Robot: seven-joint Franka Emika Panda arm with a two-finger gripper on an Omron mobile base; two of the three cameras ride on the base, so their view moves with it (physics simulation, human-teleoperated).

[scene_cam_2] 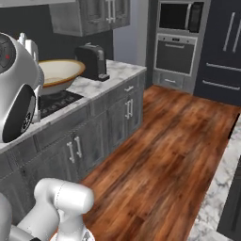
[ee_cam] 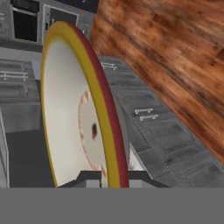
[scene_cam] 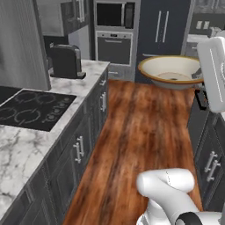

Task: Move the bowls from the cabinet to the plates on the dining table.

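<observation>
My pincer grips the rim of the wide, shallow beige bowl with tan-brown rim, held above the wooden floor.

counter: white marble, left side
stove: black, set into it, near
coffee machine: dark, far end
floor: wood, bare

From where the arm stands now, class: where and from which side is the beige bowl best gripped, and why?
At its thin rim, as the gripper does now: one finger inside the beige bowl, one outside, coming in across the edge. The body looks too wide and shallow to span; only the rim fits narrow jaws.
</observation>
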